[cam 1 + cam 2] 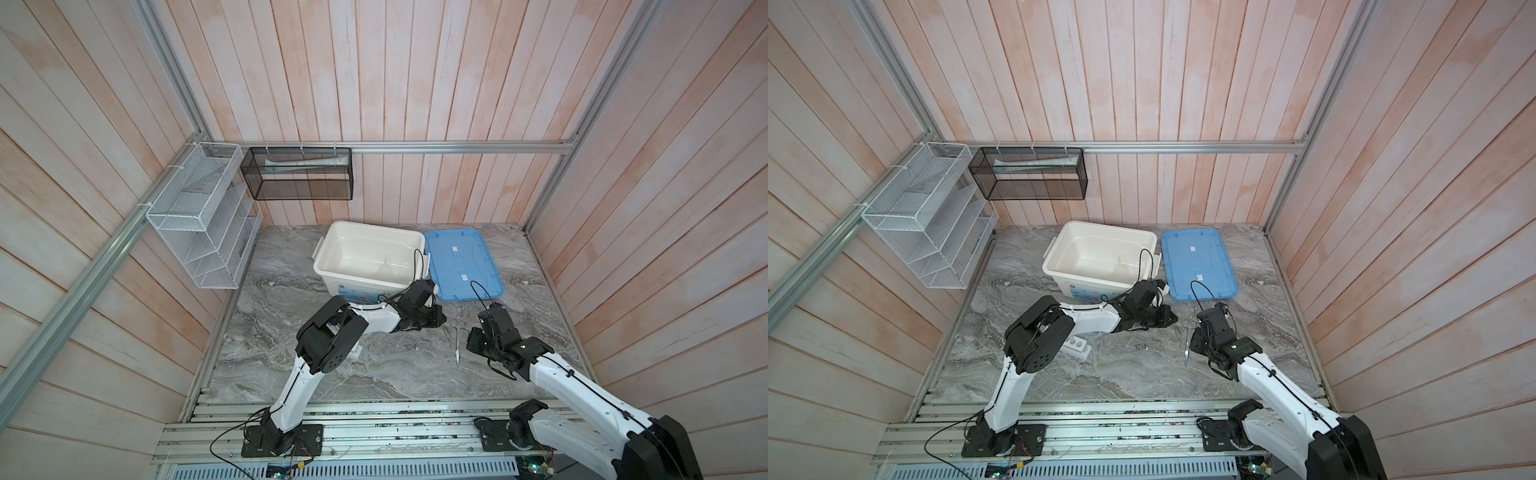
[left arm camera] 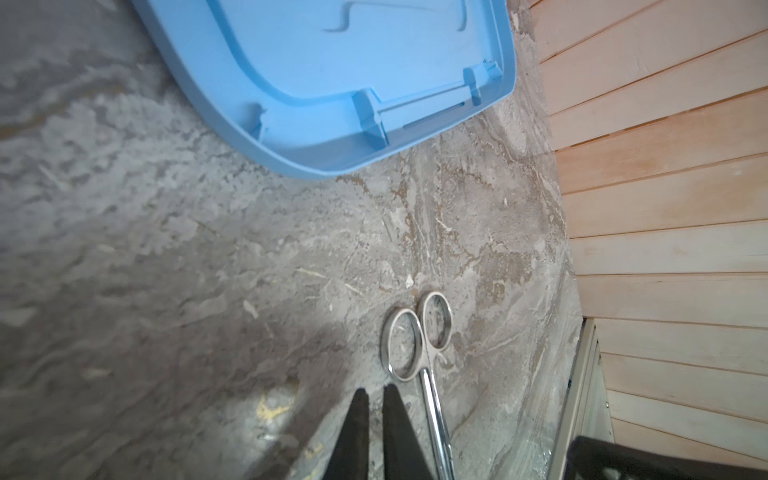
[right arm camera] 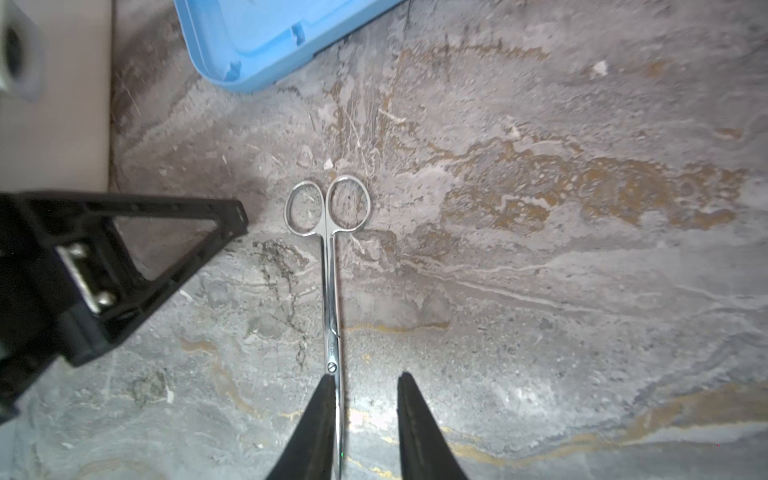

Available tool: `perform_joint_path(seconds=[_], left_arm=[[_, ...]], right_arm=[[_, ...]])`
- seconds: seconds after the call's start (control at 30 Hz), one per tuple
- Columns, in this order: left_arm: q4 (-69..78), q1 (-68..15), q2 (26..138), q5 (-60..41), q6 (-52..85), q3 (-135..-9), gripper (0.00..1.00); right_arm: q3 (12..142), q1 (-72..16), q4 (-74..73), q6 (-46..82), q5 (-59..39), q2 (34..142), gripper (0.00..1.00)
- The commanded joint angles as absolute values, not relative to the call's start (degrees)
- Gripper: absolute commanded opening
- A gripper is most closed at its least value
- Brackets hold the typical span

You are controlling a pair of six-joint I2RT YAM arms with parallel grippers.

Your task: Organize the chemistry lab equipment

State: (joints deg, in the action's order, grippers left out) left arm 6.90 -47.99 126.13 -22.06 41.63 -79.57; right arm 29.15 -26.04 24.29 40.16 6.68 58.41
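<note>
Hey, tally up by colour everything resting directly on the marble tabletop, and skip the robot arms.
White: 2, the bin and the rack, which is half hidden under an arm
Blue: 1, the lid
Silver: 1, the scissors
Total: 4

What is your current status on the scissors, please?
Left end effector shut, empty, beside the scissors' handles. Right end effector open over the blades. Scissors flat on the table, unheld. Nothing in the way.

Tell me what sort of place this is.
Likely a staged robot test booth, not a real lab: plank walls on an aluminium frame, robot arms bolted to rails, a marble-look tabletop.
</note>
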Motion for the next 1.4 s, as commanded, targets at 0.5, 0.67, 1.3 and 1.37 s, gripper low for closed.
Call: perform_joint_path(seconds=[0.5,0.67,1.3,1.37], left_arm=[[10.6,-47.0,121.9,-23.9,38.4,-75.7,0.15],[10.7,-46.9,122.5,-24.5,38.5,-76.4,0.17],[11.2,-46.6,123.0,-24.9,39.3,-75.8,0.17],[11.2,-46.6,123.1,-24.9,39.3,-75.8,0.17]], right_arm=[[34.4,-25.9,17.8,30.9,1.0,75.8,0.24],[33.1,-26.1,17.0,31.3,1.4,76.1,0.2],[29.6,-29.3,14.8,34.5,3.1,79.3,0.07],[29.0,-29.3,14.7,35.0,2.4,78.5,0.06]])
